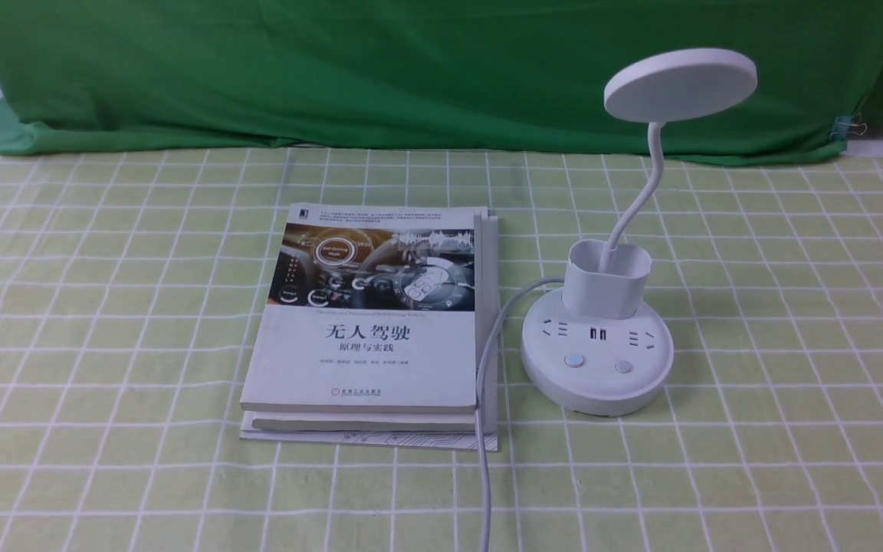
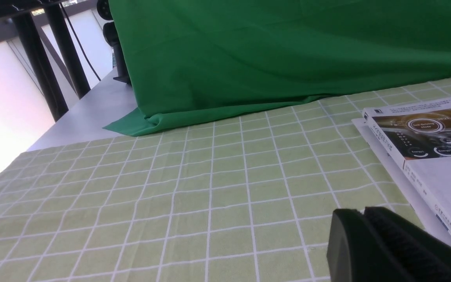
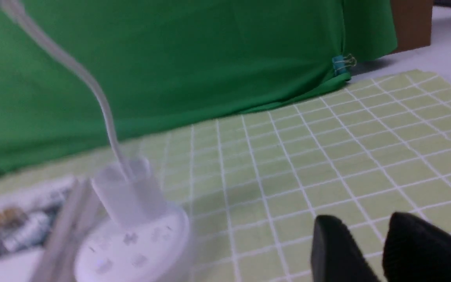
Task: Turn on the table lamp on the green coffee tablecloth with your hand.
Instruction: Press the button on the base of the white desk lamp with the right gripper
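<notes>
Jaws of the right hand [image 3: 362,225] hung slightly parted, short of the table lamp [image 1: 610,285] on the green coffee tablecloth [image 1: 104,307], those of the left hand [image 2: 360,214] shut; the reach seemed unfinished, next needing one tip on a button [image 1: 576,360].

One table lamp [image 1: 608,287] with two round buttons [image 1: 576,361] on its base, one white cable [image 1: 484,429], one stack of at least two books [image 1: 369,360], one green coffee tablecloth [image 1: 794,307], one dark green cloth [image 1: 334,69], one binder clip [image 1: 844,126], and two black grippers: left gripper [image 2: 362,214], right gripper [image 3: 370,231]
</notes>
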You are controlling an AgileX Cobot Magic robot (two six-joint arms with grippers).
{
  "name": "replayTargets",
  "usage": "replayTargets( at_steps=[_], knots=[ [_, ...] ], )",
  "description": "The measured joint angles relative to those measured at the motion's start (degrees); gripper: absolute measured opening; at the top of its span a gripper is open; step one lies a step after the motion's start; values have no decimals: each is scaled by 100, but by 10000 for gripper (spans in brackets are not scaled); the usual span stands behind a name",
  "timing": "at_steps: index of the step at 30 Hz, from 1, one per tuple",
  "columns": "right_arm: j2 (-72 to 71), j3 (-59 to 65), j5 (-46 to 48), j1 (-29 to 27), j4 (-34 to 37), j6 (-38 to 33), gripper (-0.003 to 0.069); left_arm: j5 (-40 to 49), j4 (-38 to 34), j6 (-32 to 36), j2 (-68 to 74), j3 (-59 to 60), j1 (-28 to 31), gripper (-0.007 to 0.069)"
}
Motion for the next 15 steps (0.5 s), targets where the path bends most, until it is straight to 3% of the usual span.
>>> replayTargets(
  at_steps=[2,3,8,12,15],
  knots=[
    [0,0,-171,0,99,666,245,0,0,0,0,0,0,19],
    [0,0,-344,0,161,1365,245,0,0,0,0,0,0,19],
    [0,0,-840,19,209,2097,237,0,0,0,0,0,0,19],
    [202,-294,-392,188,229,1831,166,1,0,0,0,0,0,19],
    [1078,-1294,717,447,236,777,108,-4,0,0,0,0,0,19]
  ],
)
